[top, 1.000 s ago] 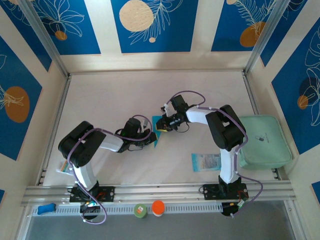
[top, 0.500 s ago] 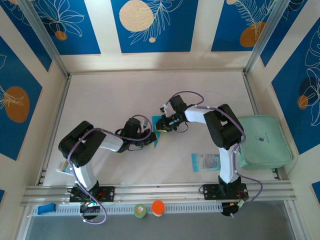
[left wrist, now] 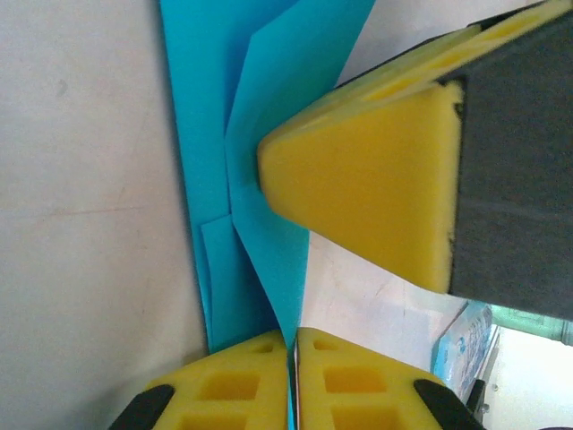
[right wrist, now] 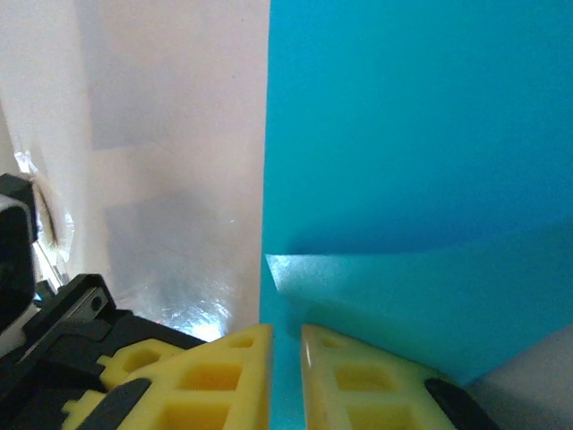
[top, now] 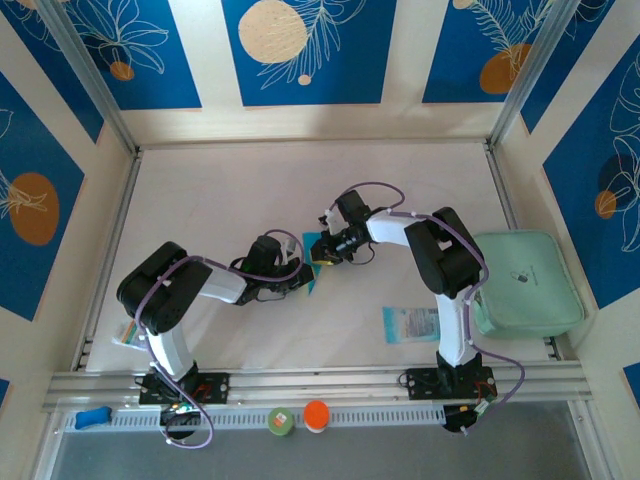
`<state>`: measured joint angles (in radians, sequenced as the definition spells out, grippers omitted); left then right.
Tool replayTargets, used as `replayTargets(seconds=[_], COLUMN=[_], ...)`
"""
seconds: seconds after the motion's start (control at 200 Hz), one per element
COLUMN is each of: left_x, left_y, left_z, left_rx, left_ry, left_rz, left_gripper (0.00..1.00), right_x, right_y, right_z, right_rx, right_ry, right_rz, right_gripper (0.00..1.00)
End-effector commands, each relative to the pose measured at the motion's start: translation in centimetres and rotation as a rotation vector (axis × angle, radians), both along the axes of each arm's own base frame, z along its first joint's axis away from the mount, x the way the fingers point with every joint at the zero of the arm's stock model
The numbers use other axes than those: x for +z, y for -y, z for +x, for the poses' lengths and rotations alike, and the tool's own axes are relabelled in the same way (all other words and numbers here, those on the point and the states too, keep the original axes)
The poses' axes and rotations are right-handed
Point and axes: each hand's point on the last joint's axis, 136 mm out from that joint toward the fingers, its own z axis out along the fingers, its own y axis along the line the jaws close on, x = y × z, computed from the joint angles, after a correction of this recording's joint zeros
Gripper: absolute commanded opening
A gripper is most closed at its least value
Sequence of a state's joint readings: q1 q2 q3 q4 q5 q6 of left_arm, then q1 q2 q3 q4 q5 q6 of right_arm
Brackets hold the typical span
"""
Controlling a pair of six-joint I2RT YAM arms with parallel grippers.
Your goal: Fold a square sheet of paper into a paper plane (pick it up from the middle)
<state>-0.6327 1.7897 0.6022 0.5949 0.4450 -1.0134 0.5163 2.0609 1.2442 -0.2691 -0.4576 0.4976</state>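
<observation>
The square sheet of paper is cyan, partly folded, and lies mid-table between both grippers. In the left wrist view the paper lies on the table with one flap standing up. My left gripper is shut on that flap's lower end. A yellow fingertip of the right gripper bears against the flap by the crease. From above, my left gripper meets the right gripper over the sheet. In the right wrist view my right gripper is almost shut, a thin slit showing cyan paper.
A pale printed packet lies near the right arm's base. A mint-green plastic bin sits at the right wall. An orange cap and a green cap rest on the front rail. Walls close the table on three sides.
My right gripper has barely moved on the paper. The left arm has stayed in place on the flap.
</observation>
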Motion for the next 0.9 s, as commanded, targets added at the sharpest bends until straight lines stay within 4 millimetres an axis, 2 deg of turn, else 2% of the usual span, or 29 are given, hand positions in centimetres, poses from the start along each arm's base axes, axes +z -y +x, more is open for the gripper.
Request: replayTargets(seconds=[0.0,0.48,0.895], left_x=[-4.3,-0.7,-0.8], left_y=[-1.3,-0.6,-1.5], left_z=[-2.5,-3.2,-3.6], left_rx=[-0.013,-0.028,-0.011], left_ry=[-0.128,-0.115,-0.123], left_rz=[0.128,0.082,0.148], left_gripper=[0.13,0.18,0.15], right_x=[-1.7,-2.6,-2.6], right_y=[0.6,1.0,1.0], right_z=[-0.5,-0.4,-0.4], right_rx=[-0.002,-0.019,-0.023], right_ry=[-0.037,-0.058,-0.061], right_rz=[-0.068,-0.116,-0.125], right_gripper=[0.17,0.16,0.16])
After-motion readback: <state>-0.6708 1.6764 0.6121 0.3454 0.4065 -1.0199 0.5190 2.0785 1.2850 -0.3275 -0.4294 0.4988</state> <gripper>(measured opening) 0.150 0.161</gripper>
